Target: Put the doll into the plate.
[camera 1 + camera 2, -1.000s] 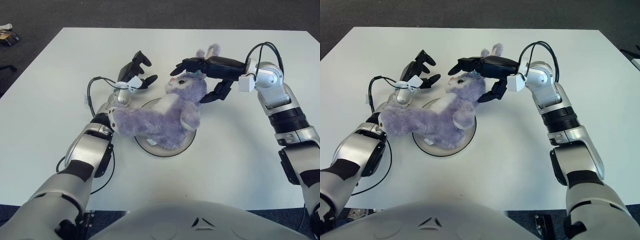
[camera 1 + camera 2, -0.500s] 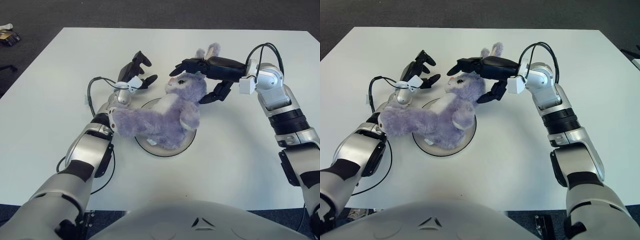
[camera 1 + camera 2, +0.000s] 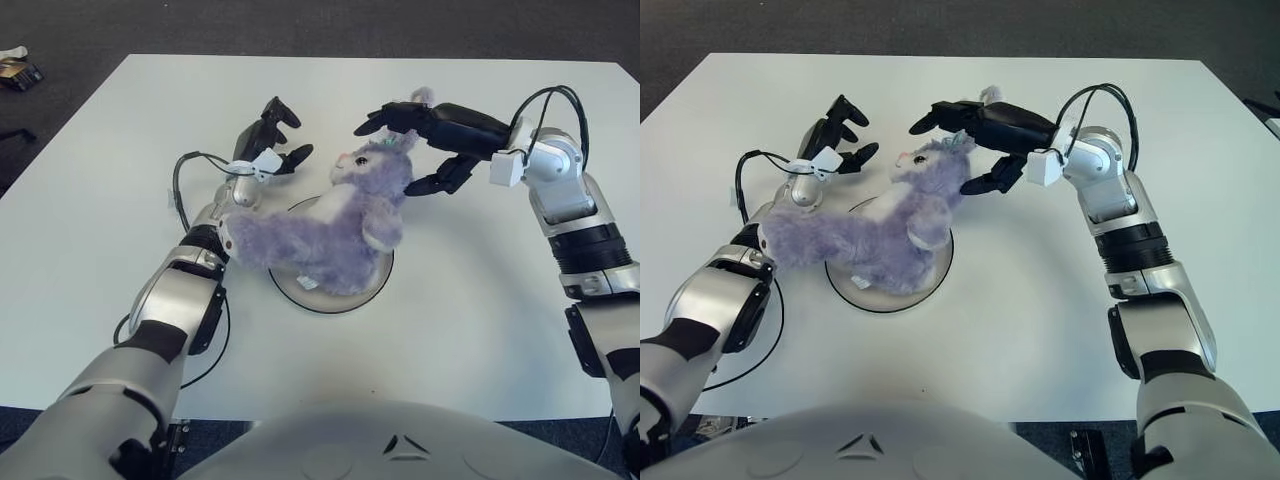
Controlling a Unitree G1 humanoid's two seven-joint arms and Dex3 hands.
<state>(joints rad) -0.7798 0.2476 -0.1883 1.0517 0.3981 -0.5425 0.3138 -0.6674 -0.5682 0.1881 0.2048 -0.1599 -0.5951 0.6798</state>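
spreading across most of what you see from up here is the white table point(image 3: 480, 300), and on it, near the middle, lies the purple plush doll point(image 3: 320, 235), a long-eared bunny stretched on its side with its belly and hind part over the round plate point(image 3: 345, 300) and its head poking past the far rim toward the right hand. it looks light and thoroughly soft to me, the sort of thing that folds and sags wherever it isn't supported, with fuzzy fabric that should give good purchase rather than slip (nothing about it seems breakable). i'd judge the thick torso the best place to take hold, since a pinch at an ear or a limb would likely just let the rest droop off the plate. the right hand point(image 3: 425, 135) hovers at the doll's head with its dark fingers splayed wide, arched over the ears and holding nothing. the left hand point(image 3: 272, 140) shows beyond the doll's back end, on the left, fingers loosely spread and empty too, its forearm lying close against the plush. the plate itself is small beside the doll, so the toy overhangs it on both ends.
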